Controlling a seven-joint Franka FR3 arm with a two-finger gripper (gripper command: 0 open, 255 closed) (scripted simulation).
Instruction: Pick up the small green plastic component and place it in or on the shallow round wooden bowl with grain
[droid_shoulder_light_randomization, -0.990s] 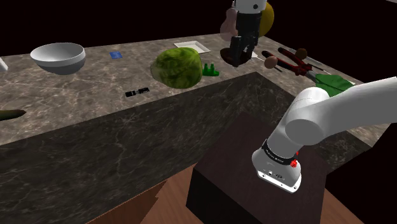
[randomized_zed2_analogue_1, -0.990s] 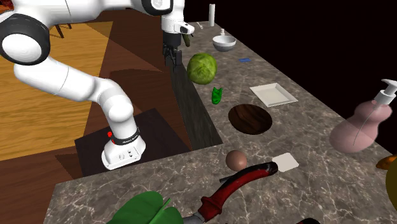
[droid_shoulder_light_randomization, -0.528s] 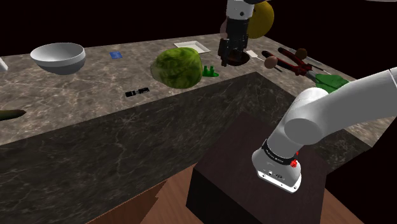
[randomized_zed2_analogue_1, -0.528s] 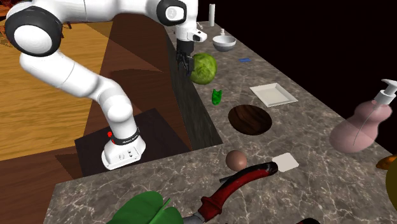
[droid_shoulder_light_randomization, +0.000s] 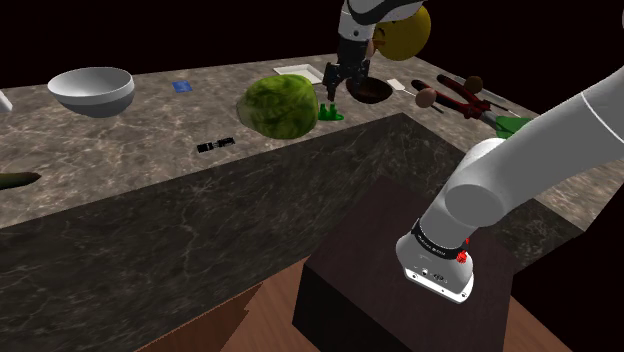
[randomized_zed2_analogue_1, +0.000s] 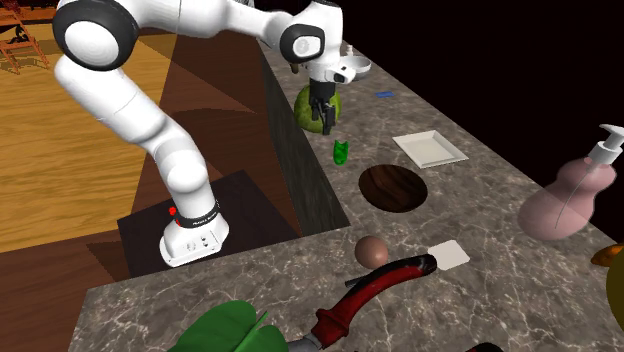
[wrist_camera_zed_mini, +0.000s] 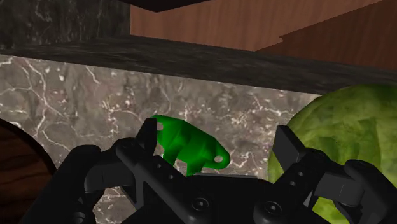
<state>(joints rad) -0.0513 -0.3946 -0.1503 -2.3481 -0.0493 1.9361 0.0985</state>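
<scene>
The small green component (droid_shoulder_light_randomization: 331, 111) (randomized_zed2_analogue_1: 341, 151) lies on the marbled counter between a green cabbage-like ball (droid_shoulder_light_randomization: 278, 104) (randomized_zed2_analogue_1: 306, 103) and the dark round wooden bowl (droid_shoulder_light_randomization: 370, 91) (randomized_zed2_analogue_1: 393, 186). My black gripper (droid_shoulder_light_randomization: 333, 92) (randomized_zed2_analogue_1: 324, 125) hangs just above the component, beside the ball. In the wrist view the gripper (wrist_camera_zed_mini: 218, 143) is open. The green component (wrist_camera_zed_mini: 188, 145) lies on the counter under the gap, nearer one fingertip (wrist_camera_zed_mini: 146, 135), not clasped. The bowl's rim (wrist_camera_zed_mini: 16, 165) and the green ball (wrist_camera_zed_mini: 343, 133) flank it.
A white square tray (randomized_zed2_analogue_1: 430, 149) lies past the bowl, with a pink pump bottle (randomized_zed2_analogue_1: 575, 200), a brown ball (randomized_zed2_analogue_1: 371, 250) and a red-and-black tool (randomized_zed2_analogue_1: 380, 290) beyond. A white bowl (droid_shoulder_light_randomization: 93, 90), a blue chip (droid_shoulder_light_randomization: 181, 87) and a small black piece (droid_shoulder_light_randomization: 215, 146) lie further along the counter. The counter edge drops close by.
The arm swung the gripper in from the counter's edge, leftward in the shoulder view, until it hangs over the green component. The fingers stay open; nothing on the counter moved.
</scene>
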